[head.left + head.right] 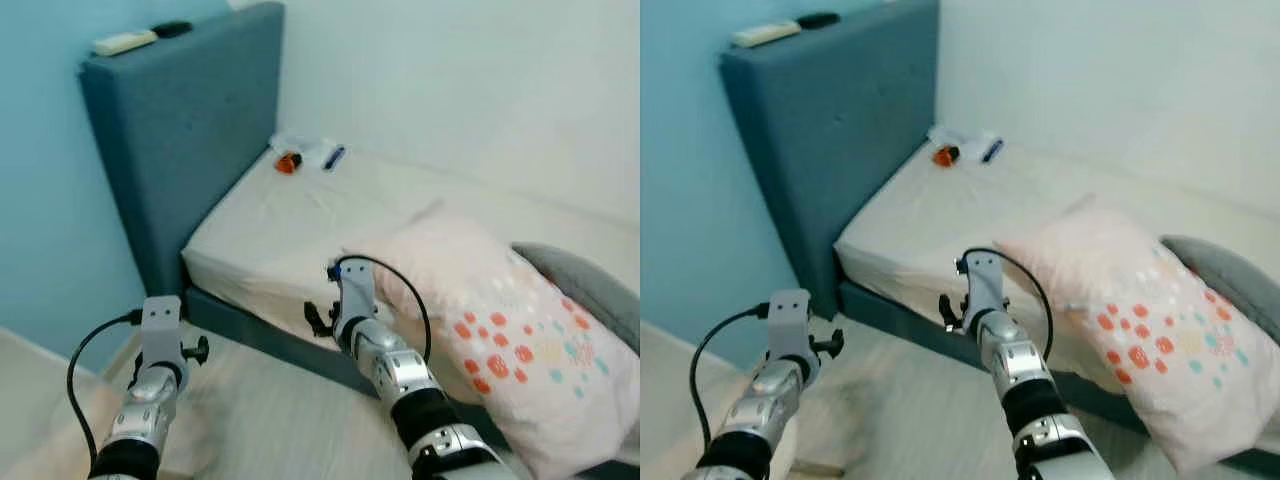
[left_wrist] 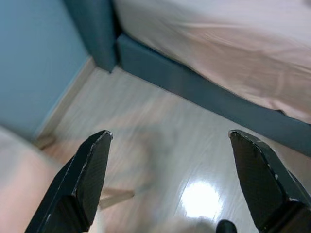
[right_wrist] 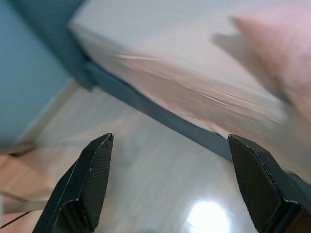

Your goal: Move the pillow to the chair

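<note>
Both arms are out over the wooden floor (image 2: 160,160) beside the bed (image 1: 300,215). Left claw (image 2: 167,182) spread wide, holding nothing; right claw (image 3: 170,184) spread wide too, empty. The pink spotted pillow (image 1: 500,340) lies on the bed's near edge, just beside the right arm.

Pink pillow (image 1: 500,340), orange-teal dots

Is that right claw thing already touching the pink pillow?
Apart. In the right wrist view the right gripper has its jaws open over bare floor, and the pillow lies up on the bed, well beyond the fingertips.
</note>
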You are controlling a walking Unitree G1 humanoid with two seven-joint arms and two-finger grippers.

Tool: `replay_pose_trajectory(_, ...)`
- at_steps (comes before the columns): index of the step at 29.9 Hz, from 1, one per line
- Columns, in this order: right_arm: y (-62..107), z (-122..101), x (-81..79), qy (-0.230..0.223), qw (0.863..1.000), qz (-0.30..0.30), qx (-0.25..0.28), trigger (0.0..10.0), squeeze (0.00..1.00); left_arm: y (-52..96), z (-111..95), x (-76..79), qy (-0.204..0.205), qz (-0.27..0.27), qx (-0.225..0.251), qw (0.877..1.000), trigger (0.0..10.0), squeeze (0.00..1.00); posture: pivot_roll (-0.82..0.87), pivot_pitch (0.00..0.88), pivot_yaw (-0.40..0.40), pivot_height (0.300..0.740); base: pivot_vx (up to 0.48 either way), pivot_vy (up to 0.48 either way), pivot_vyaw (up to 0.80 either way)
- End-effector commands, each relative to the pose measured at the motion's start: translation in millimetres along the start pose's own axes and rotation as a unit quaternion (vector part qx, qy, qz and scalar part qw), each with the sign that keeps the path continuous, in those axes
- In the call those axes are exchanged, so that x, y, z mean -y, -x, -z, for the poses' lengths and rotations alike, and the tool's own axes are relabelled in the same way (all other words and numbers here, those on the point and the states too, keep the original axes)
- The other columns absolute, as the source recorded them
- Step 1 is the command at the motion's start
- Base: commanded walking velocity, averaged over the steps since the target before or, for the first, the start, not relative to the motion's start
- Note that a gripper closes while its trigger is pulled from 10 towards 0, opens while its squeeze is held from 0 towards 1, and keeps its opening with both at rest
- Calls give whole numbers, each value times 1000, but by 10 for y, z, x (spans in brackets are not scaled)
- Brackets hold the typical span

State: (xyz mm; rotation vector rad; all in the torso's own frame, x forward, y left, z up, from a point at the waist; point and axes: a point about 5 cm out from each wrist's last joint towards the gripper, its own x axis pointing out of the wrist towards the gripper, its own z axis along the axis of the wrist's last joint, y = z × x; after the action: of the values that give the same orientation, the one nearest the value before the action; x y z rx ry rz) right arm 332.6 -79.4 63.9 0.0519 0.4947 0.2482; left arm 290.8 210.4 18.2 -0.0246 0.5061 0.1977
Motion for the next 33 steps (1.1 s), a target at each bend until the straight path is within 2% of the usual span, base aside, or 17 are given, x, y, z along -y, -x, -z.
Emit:
replay_pose_trajectory(1, 7, 17, 28, -1, 1000, 4, -4, 10000, 0, 13, 58, 39, -3, 7, -10, 1000, 10000, 0, 60, 51, -93, 712, 0, 0, -800)
replay_pose_trajectory(19, 10, 33, 25, -1, 1000, 3, -5, 10000, 0, 21, 48, 44, -4, 9, -3, 1000, 10000, 0, 61, 51, -94, 712, 0, 0, -800)
replay_pose_trajectory(21, 10, 32, 21, -1, 1000, 3, -4, 10000, 0, 22, 26, 49, -5, 16, 4, 1000, 10000, 0, 58, 52, -97, 712, 0, 0, -800)
replay_pose_trajectory(24, 6, 16, 24, -4, 1000, 3, -3, 10000, 0, 29, -106, 45, 3, 34, 45, 998, 10000, 0, 57, 65, -105, 712, 0, 0, -800)
replay_pose_trajectory(31, 6, 10, 24, -5, 1000, 2, -3, 10000, 0, 36, -140, 47, 8, 39, 57, 998, 10000, 0, 57, 65, -105, 712, 0, 0, -800)
replay_pose_trajectory(33, 10, -34, 33, -7, 1000, 3, 8, 10000, 0, 56, -200, 97, 1, 55, 82, 995, 10000, 0, 61, 84, -112, 712, 0, 0, -800)
